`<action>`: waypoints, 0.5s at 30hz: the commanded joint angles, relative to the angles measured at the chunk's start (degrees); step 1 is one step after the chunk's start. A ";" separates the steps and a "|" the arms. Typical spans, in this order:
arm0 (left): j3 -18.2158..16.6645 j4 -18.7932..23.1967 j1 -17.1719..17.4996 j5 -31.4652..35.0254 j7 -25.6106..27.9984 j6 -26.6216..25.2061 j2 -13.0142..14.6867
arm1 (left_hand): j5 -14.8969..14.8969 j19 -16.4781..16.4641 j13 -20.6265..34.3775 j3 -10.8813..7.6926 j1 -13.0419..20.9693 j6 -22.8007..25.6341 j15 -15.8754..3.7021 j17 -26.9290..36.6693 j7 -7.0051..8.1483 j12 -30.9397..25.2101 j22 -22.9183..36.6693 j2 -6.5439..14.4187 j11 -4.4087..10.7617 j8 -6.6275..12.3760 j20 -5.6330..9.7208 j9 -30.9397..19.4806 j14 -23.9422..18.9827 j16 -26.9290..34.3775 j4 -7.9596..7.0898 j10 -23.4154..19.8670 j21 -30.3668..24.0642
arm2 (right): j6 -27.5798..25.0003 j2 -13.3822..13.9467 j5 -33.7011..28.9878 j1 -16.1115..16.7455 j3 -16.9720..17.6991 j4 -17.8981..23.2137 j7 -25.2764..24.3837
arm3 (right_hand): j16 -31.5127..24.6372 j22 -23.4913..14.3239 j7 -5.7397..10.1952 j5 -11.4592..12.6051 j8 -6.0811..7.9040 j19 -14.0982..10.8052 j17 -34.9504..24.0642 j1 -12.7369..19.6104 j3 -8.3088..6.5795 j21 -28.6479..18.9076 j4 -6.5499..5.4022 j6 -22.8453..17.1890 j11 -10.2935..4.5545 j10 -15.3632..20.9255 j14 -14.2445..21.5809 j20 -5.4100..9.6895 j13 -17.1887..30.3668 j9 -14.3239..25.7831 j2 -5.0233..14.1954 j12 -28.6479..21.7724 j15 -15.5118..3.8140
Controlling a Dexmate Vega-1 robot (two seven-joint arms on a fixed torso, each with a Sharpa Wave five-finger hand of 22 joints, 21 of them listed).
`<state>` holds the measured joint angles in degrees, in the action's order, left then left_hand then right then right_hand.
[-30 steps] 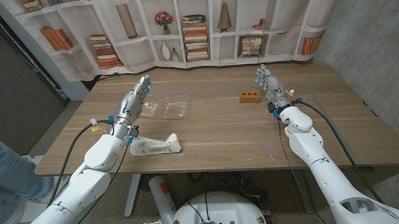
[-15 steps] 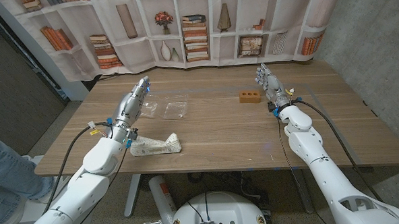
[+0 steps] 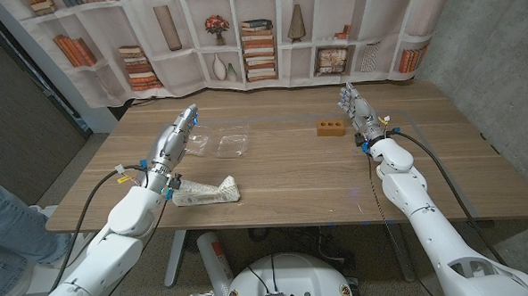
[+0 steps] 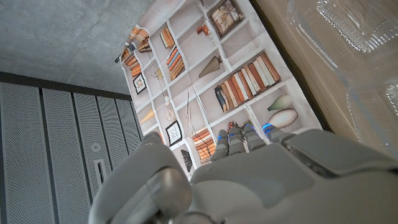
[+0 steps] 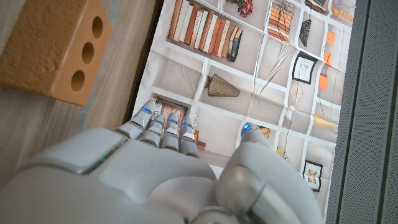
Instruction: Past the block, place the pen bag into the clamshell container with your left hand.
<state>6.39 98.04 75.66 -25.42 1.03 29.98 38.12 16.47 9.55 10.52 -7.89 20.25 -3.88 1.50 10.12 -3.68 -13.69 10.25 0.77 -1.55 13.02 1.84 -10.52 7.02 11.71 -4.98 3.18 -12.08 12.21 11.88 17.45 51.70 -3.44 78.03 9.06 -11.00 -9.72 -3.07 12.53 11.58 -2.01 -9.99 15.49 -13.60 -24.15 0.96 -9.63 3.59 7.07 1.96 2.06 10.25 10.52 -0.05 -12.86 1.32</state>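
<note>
Both hands idle, fingers extended and empty. Left hand (image 3: 176, 137) hovers beyond the pen bag (image 3: 205, 192), which lies near the worktop's front edge: probably soft, light; grasp mid-body.

head cam: overhead, whole table (image 3: 292, 178) | wrist cams: close, upturned

A wooden table (image 3: 292, 178) carries three things. A pale pen bag (image 3: 206, 192) lies near the front edge on the left. A clear clamshell container (image 3: 221, 144) lies open beyond it. An orange block (image 3: 331, 127) with three holes sits well apart, toward the right.
</note>
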 commanded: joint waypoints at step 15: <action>-1.13 -0.47 3.25 2.55 0.11 3.78 -1.36 | -0.38 2.86 0.23 -0.12 0.85 1.23 0.03 0.21 0.04 -0.13 0.12 0.19 0.14 0.07 0.09 -0.19 -0.94 -0.18 0.36 -1.20 -0.09 | 0.30 -0.12 -0.45 0.16 -0.32 0.73 -1.06 | 0.02 -0.33 -0.05 -0.19 -0.06 -0.75 -0.31 0.04 0.01 0.45 0.19 -0.52 -0.10 0.56 0.55 1.62 0.22 0.23 0.30 0.16 0.13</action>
<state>5.51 98.04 77.86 -23.92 1.10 32.57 37.35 16.07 9.55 10.51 -7.89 20.25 -2.95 1.59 10.13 -3.36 -13.69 10.25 0.77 -1.33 13.02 1.84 -10.52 6.54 11.71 -4.98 2.38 -12.08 12.28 11.88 17.17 51.66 -3.55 78.48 8.43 -11.00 -9.72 -3.07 12.53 11.58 -2.42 -9.99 15.49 -13.60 -23.75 0.96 -9.63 3.59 7.07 1.96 2.05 10.25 10.52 -0.05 -12.86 1.32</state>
